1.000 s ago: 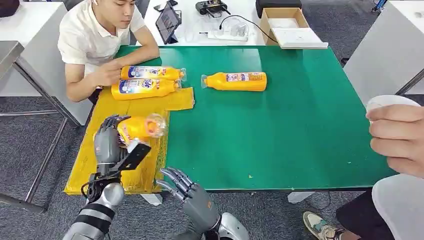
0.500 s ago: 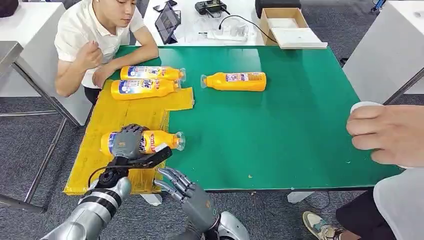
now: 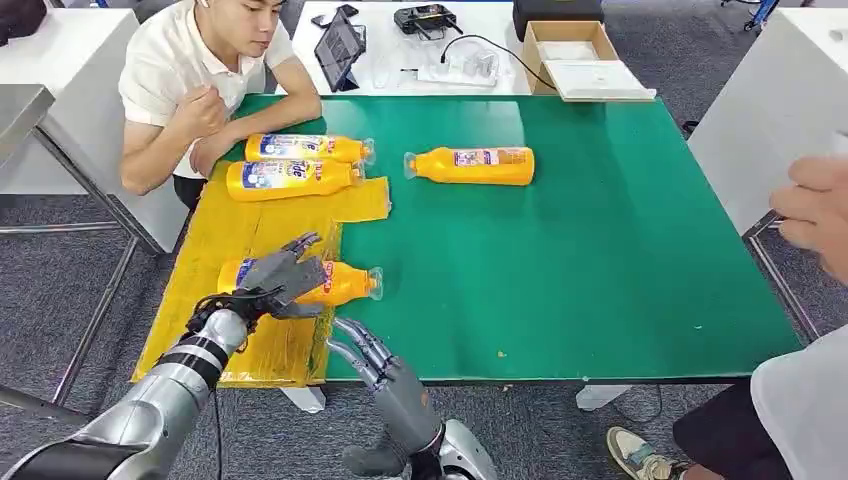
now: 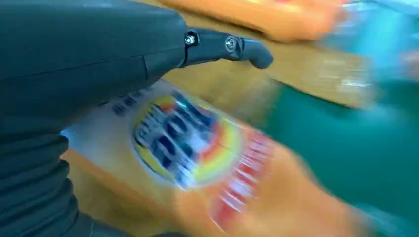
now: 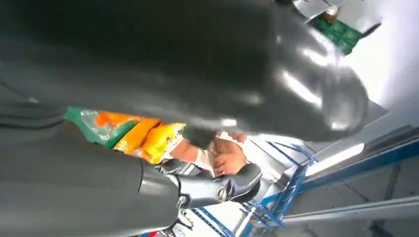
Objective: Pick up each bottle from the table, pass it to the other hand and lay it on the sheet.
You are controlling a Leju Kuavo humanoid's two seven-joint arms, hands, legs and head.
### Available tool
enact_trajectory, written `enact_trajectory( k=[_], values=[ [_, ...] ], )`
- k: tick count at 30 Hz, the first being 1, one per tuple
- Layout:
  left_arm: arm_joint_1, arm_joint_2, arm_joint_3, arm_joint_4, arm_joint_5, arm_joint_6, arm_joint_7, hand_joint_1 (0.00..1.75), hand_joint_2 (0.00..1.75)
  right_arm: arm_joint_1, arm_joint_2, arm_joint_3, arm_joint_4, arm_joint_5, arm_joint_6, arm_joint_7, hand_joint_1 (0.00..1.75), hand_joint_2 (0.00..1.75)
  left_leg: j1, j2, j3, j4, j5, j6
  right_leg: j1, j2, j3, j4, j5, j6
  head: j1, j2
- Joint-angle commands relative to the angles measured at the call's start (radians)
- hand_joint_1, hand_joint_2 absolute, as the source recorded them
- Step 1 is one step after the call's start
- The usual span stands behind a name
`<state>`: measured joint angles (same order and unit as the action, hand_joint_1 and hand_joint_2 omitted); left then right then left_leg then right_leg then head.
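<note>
The near bottle (image 3: 320, 283), held tilted above the yellow sheet (image 3: 215, 240) at lower left a second ago, now lies flat on it, cap over the green table (image 3: 580, 250). The left hand (image 3: 280, 276) spreads its fingers, moving just over the bottle. At right, a person's hand (image 3: 815, 210) moves toward the frame edge, cup gone.

A person in a white shirt (image 3: 165, 70) is seated at the far left corner of the green bench (image 3: 600, 250), one forearm rested on it, the other hand raised in a fist. Beyond the bench, a tablet (image 3: 338, 47), a black controller (image 3: 424, 17), a power strip (image 3: 455, 72) and an open cardboard box (image 3: 565, 45) are seen on a white table. Another person's hand (image 3: 815, 210) is seen at the right edge
</note>
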<state>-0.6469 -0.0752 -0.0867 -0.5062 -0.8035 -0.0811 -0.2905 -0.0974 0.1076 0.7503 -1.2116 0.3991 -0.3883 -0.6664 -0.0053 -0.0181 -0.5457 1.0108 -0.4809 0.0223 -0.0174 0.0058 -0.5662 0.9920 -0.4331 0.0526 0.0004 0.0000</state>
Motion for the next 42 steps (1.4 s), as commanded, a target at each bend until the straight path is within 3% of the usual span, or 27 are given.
enact_trajectory(
  k=[1, 3, 6, 10, 12, 13, 17, 18, 19, 21, 23, 24, 26, 27, 32, 34, 35, 39, 41, 42],
  values=[
    [0.055, -0.003, 0.072, -0.004, 0.082, -0.057, -0.056, 0.0, 1.75, -0.057, -0.046, 0.085, 0.043, -0.04, -0.05, -0.032, 0.0, 0.0, 0.0, 0.006, 0.001, -0.002, 0.002, -0.001, 0.001, 0.004, 0.0, -0.003, 0.003, -0.002, 0.0, 0.0],
    [0.066, -0.021, 0.065, -0.048, 0.103, -0.018, -0.067, 0.0, 1.75, -0.056, -0.051, 0.086, 0.045, -0.04, -0.059, -0.032, 0.0, 0.0, 0.0, 0.003, 0.003, -0.001, 0.001, -0.001, 0.0, 0.002, 0.002, -0.001, 0.002, -0.001, 0.0, 0.0],
    [0.158, -0.088, 0.152, -0.248, 0.35, 0.028, -0.181, 0.0, 1.75, -0.038, -0.069, 0.097, -0.004, -0.035, -0.118, -0.032, 0.0, 0.0, 0.0, 0.002, 0.003, -0.001, 0.002, 0.0, 0.0, 0.0, 0.002, -0.002, 0.001, -0.001, 0.0, 0.0],
    [0.158, -0.088, 0.152, -0.248, 0.35, 0.028, -0.181, 0.0, 1.75, -0.038, -0.069, 0.097, -0.004, -0.035, -0.118, -0.032, 0.0, 0.0, 0.0, 0.002, 0.0, 0.001, 0.001, 0.0, 0.0, 0.0, 0.0, -0.001, 0.001, -0.001, 0.0, 0.0],
    [0.237, -0.104, 0.139, -0.401, 0.581, -0.079, -0.16, 0.0, 1.75, -0.032, -0.088, 0.127, -0.052, -0.083, -0.132, -0.032, 0.0, 0.0, 0.0, 0.003, -0.002, 0.001, 0.001, 0.0, 0.001, 0.001, -0.003, -0.001, 0.001, -0.001, 0.001, 0.0],
    [0.277, -0.1, 0.108, -0.469, 0.671, -0.112, -0.178, 0.0, 1.75, -0.023, -0.096, 0.124, -0.091, -0.141, -0.102, -0.032, 0.0, 1.75, 0.0, 0.003, -0.002, 0.0, 0.001, 0.0, 0.0, 0.002, -0.003, -0.001, 0.001, -0.001, 0.0, 0.0],
    [0.473, -0.117, 0.012, -0.78, 0.928, -0.107, -0.177, 0.0, 1.75, 0.093, -0.056, -0.051, -0.256, -0.353, 0.083, -0.032, 0.0, 1.75, 0.001, 0.005, -0.003, 0.001, -0.001, -0.001, 0.001, 0.001, -0.004, -0.001, -0.001, -0.002, 0.001, 0.0],
    [0.555, -0.111, -0.033, -0.9, 0.996, -0.065, -0.181, 0.0, 1.75, 0.15, -0.014, -0.17, -0.268, -0.397, 0.197, -0.032, 0.0, 1.75, 0.0, 0.004, -0.006, 0.001, -0.001, 0.0, 0.001, 0.001, -0.007, 0.0, -0.001, -0.001, 0.0, 0.0],
    [0.589, -0.109, -0.048, -0.948, 1.006, -0.036, -0.19, 0.0, 1.75, 0.168, -0.002, -0.21, -0.258, -0.388, 0.2, -0.032, 0.0, 0.0, -0.001, 0.005, -0.006, 0.0, -0.001, 0.0, 0.0, 0.002, -0.008, 0.0, 0.0, -0.001, 0.0, 0.0],
    [0.674, -0.113, -0.059, -1.06, 1.038, 0.032, -0.215, 0.0, 1.75, 0.204, 0.027, -0.306, -0.216, -0.452, 0.226, -0.026, 0.0, 0.0, 0.0, 0.005, -0.006, 0.0, -0.001, 0.0, 0.0, 0.002, -0.007, -0.001, -0.001, -0.001, 0.0, 0.0],
    [0.733, -0.131, -0.043, -1.14, 1.111, 0.062, -0.201, 0.0, 1.75, 0.228, 0.02, -0.365, -0.247, -0.369, 0.128, -0.002, 0.0, 0.0, 0.001, 0.005, -0.004, 0.0, -0.002, -0.002, 0.002, 0.001, -0.005, -0.002, -0.002, -0.003, 0.001, 0.0],
    [0.744, -0.134, -0.04, -1.161, 1.134, 0.074, -0.196, 0.0, 1.75, 0.232, 0.013, -0.383, -0.264, -0.289, 0.046, -0.022, 0.0, 1.75, 0.0, 0.004, -0.008, 0.0, -0.002, -0.001, 0.001, 0.001, -0.009, -0.001, -0.001, -0.002, 0.0, 0.0],
    [0.754, -0.127, -0.048, -1.183, 1.135, 0.092, -0.194, 0.0, 1.75, 0.232, -0.013, -0.407, -0.285, -0.261, 0.041, -0.013, 0.0, 1.75, 0.0, 0.004, -0.011, 0.001, -0.001, 0.0, 0.001, 0.001, -0.011, -0.001, -0.001, -0.001, 0.0, 0.0],
    [0.754, -0.123, -0.05, -1.182, 1.105, 0.121, -0.2, 0.0, 1.75, 0.231, -0.025, -0.426, -0.288, -0.163, -0.036, -0.005, 0.0, 1.75, 0.001, 0.004, -0.01, 0.001, -0.002, -0.001, 0.001, 0.0, -0.01, -0.001, -0.001, -0.002, 0.0, 0.0],
    [0.753, -0.119, -0.054, -1.179, 1.105, 0.125, -0.202, 0.0, 1.75, 0.232, -0.029, -0.436, -0.29, -0.158, -0.032, -0.003, 0.0, 1.75, 0.0, 0.002, -0.011, 0.001, 0.0, 0.0, 0.001, -0.001, -0.011, -0.002, 0.0, -0.001, 0.0, 0.0],
    [0.748, -0.101, -0.072, -1.159, 0.997, 0.219, -0.218, 0.0, 1.75, 0.225, -0.043, -0.46, -0.267, 0.043, -0.209, 0.008, 0.0, 1.75, 0.0, 0.003, -0.011, 0.0, 0.0, 0.0, 0.0, 0.0, -0.012, -0.002, 0.0, -0.001, 0.0, 0.0],
    [0.751, -0.079, -0.1, -1.143, 0.914, 0.277, -0.211, 0.0, 1.75, 0.216, -0.068, -0.513, -0.242, 0.229, -0.31, 0.059, 0.0, 1.75, 0.0, 0.002, -0.01, 0.0, 0.0, 0.0, 0.0, 0.0, -0.011, -0.002, 0.0, -0.001, 0.0, 0.0],
    [0.751, -0.055, -0.132, -1.1, 0.797, 0.376, -0.197, 0.0, 1.75, 0.214, -0.087, -0.6, -0.21, 0.273, -0.31, 0.06, 0.0, 1.75, 0.0, 0.001, -0.007, -0.002, 0.001, 0.0, 0.001, -0.003, -0.007, -0.005, 0.0, -0.002, 0.0, 0.0],
    [0.753, -0.034, -0.163, -1.073, 0.649, 0.48, -0.175, 0.0, 1.75, 0.201, -0.068, -0.708, -0.171, 0.511, -0.31, 0.13, 0.0, 1.75, 0.001, 0.001, -0.006, -0.002, 0.0, -0.001, 0.002, -0.002, -0.006, -0.005, 0.0, -0.002, 0.0, 0.0],
    [0.753, -0.035, -0.168, -1.064, 0.636, 0.483, -0.168, 0.0, 1.75, 0.185, -0.074, -0.734, -0.147, 0.546, -0.31, 0.151, 0.0, 1.75, -0.001, 0.001, -0.007, -0.002, 0.001, 0.0, 0.0, -0.001, -0.008, -0.004, 0.001, -0.001, 0.0, 0.0]
  ],
)
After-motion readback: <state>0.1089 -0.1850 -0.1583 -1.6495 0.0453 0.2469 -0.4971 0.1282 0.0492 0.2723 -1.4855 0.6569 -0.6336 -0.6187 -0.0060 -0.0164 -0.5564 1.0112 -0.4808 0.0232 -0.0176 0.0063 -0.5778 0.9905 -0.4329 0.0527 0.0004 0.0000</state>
